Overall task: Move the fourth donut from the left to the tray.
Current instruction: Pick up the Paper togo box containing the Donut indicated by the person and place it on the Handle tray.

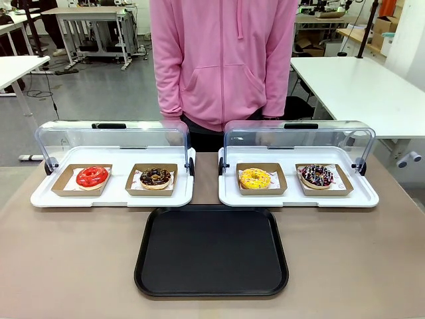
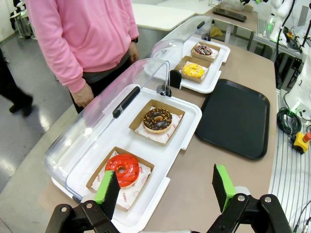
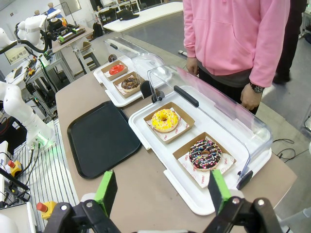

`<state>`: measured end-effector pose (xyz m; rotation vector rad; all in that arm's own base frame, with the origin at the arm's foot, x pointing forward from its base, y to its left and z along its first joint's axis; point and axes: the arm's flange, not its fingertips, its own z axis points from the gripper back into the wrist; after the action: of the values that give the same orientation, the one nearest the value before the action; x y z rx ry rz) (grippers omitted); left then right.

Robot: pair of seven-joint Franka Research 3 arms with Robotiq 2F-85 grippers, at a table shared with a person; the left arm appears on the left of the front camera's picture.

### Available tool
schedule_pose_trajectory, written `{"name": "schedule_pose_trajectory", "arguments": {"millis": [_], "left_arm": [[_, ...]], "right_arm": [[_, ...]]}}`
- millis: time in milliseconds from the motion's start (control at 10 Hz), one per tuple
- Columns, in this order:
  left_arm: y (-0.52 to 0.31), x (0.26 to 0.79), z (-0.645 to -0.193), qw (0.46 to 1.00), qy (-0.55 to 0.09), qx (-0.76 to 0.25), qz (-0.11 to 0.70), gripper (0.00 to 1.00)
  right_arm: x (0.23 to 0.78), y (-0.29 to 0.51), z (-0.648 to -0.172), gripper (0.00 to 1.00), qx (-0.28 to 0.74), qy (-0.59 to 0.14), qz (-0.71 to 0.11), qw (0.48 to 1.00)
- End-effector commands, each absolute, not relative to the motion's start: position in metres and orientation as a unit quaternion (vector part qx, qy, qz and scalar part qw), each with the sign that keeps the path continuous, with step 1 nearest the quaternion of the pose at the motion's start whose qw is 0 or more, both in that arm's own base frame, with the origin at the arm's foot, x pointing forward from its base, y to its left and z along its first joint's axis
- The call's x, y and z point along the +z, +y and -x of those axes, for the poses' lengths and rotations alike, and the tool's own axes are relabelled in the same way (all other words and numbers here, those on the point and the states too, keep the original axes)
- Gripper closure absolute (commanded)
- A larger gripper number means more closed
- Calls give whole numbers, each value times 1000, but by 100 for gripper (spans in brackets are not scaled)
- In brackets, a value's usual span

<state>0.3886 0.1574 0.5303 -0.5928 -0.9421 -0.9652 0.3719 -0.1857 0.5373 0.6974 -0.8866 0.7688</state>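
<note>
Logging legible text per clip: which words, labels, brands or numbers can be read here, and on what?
No text is readable.
Red print on the paper liner under the fourth donut: too blurred.
Red print on the paper under the red donut: too blurred.
The tray: no print visible.

The fourth donut [image 1: 317, 176] [image 3: 205, 155] is a ring with dark chocolate icing, streaked and sprinkled in pink and white. It lies flat in a shallow brown cardboard holder [image 1: 340, 189] at the right end of the white tray [image 1: 299, 200] on my right. The clear lid [image 1: 299, 138] stands raised behind it, and the yellow donut [image 1: 255, 178] sits just to its left. The tray [image 1: 211, 251] [image 3: 101, 138] is black, wide and rectangular, with rounded corners and a low rim. It lies flat on the bench [image 1: 73, 266] straight before me, nearer than the white trays and well apart from the donut.
</note>
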Motion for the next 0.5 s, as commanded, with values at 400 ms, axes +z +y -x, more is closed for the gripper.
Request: {"name": "schedule_pose_trajectory", "arguments": {"millis": [400], "left_arm": [[157, 532, -390, 735, -436, -440, 275, 0]], "right_arm": [[540, -186, -376, 0, 360, -424, -323, 766]]}}
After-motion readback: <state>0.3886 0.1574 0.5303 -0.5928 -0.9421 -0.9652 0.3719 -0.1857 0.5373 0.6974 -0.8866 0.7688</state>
